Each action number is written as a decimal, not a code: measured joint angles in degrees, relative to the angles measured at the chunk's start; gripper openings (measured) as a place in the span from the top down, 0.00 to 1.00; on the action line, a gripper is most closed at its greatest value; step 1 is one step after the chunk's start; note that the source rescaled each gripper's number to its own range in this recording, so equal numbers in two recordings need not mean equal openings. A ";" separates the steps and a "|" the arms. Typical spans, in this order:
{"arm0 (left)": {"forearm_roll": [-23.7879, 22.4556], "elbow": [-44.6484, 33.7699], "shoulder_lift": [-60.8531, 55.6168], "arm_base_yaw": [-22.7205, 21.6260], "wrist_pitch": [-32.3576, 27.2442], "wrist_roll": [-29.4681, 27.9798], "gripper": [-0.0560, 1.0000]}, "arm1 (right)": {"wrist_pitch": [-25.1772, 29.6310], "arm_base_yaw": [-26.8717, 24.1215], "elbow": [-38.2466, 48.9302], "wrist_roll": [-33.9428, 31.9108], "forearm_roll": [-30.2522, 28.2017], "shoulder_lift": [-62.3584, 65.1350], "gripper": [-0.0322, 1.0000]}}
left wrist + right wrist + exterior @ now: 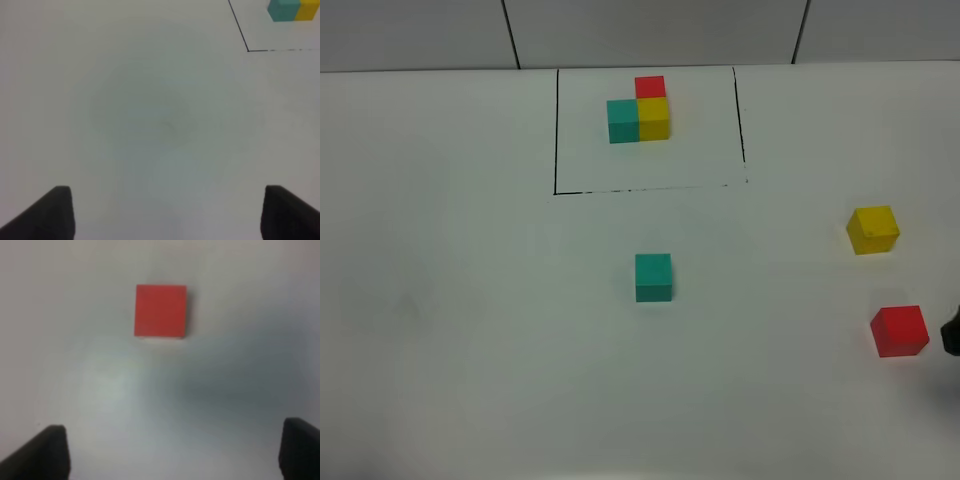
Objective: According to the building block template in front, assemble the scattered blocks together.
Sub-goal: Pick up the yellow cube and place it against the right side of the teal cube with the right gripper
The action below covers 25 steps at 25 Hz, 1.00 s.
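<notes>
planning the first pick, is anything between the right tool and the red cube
Nothing visible does. In the right wrist view the red cube lies ahead of the open right tool with only bare table between them; the yellow cube sits apart.

Template [638, 113] rear, inside frame [556, 130]; one block [653, 277] centre; far block [873, 229], near block [899, 331] right.

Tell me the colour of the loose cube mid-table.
The loose cube is teal-green, clearest in the exterior high view.

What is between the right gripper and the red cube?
Nothing: only bare white table lies between the open right gripper and the red cube, as the right wrist view shows.
</notes>
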State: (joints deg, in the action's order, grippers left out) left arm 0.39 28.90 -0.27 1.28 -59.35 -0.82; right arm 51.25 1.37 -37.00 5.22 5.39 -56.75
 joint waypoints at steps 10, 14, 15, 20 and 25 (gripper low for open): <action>0.00 0.00 0.00 0.00 0.00 0.00 0.20 | -4.52 0.00 -13.83 0.37 -2.19 -23.01 0.27; 0.00 0.00 0.00 0.00 0.00 0.00 0.20 | -5.03 0.85 -19.49 1.41 -3.03 -30.58 0.27; 0.00 0.00 0.00 0.00 0.00 0.00 0.20 | -5.18 1.13 -20.43 1.55 -3.13 -32.06 0.27; 0.00 0.00 0.00 0.00 0.00 0.00 0.20 | -6.66 1.21 -23.12 1.75 -4.22 -36.49 0.27; 0.00 0.00 0.00 0.00 0.00 0.00 0.20 | -9.59 1.21 -23.57 1.75 -4.56 -37.93 0.27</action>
State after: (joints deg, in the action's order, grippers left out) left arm 0.39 28.90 -0.27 1.28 -59.35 -0.82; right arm 41.66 2.58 -60.58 6.96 0.83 -94.68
